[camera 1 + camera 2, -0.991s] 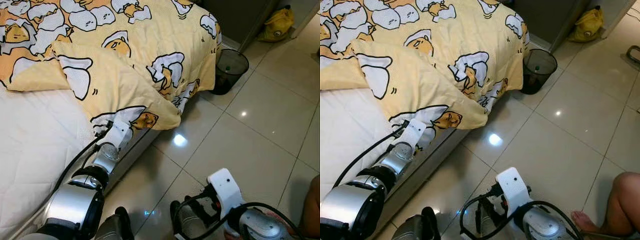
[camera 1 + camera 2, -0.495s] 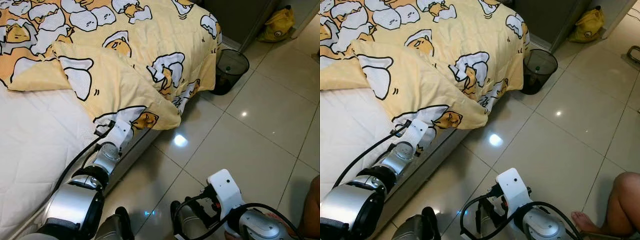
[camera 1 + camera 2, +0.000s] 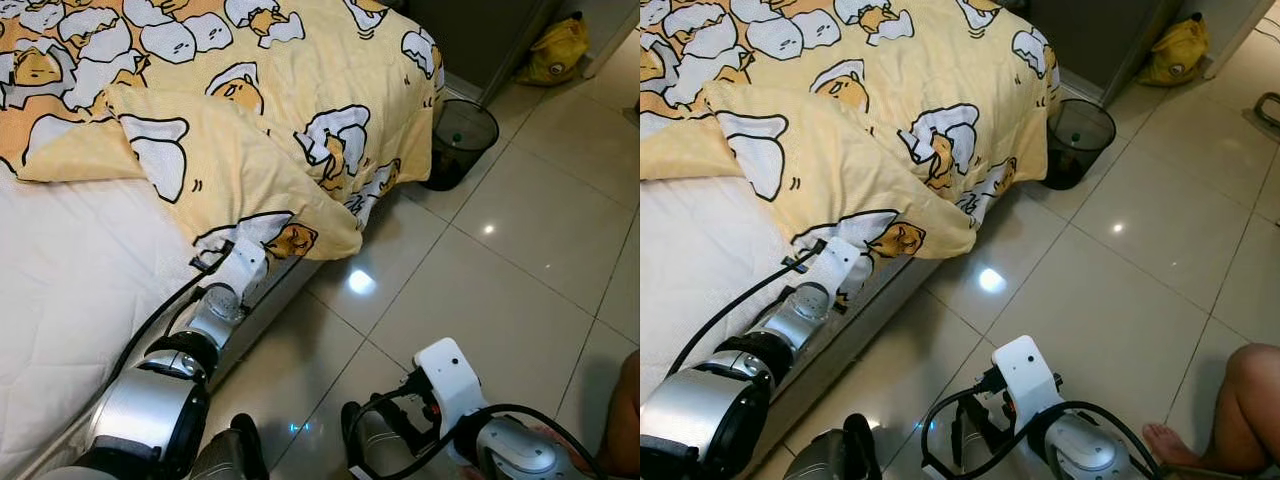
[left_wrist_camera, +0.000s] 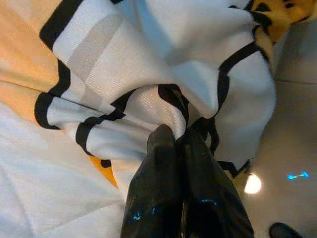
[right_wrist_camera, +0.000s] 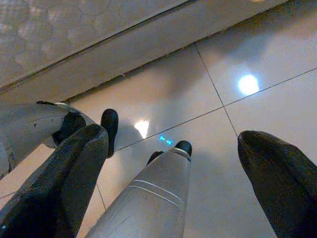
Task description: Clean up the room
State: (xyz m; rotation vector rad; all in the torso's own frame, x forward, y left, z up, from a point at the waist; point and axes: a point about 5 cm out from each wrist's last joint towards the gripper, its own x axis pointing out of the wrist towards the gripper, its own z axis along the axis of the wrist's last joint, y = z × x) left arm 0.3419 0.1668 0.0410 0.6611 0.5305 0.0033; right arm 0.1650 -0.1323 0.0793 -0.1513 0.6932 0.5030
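- Glossy pale floor tiles fill the right half of the head view, with a bed taking the left; its white mattress lies bare at lower left.
- Over the upper part of the bed lies the yellow blanket printed with egg cartoons, one folded corner drooping over the mattress edge toward the floor.
- At centre left, the left gripper has its jaws pressed together on a bunched fold of that corner, as the left wrist view shows.
- Against a second ago, the wrist and the pinched corner have crept slightly to the right, toward the bed's edge; the fold's printed patch has shifted with it.
- That reads as the start of pulling the corner outward over the mattress edge, so tidying the bed has barely begun.
- Low at bottom centre, the right gripper hangs idle above the tiles, jaws spread wide, unchanged.
- A dark wastebasket stands at upper right beside the bed foot, a yellow bag beyond it.
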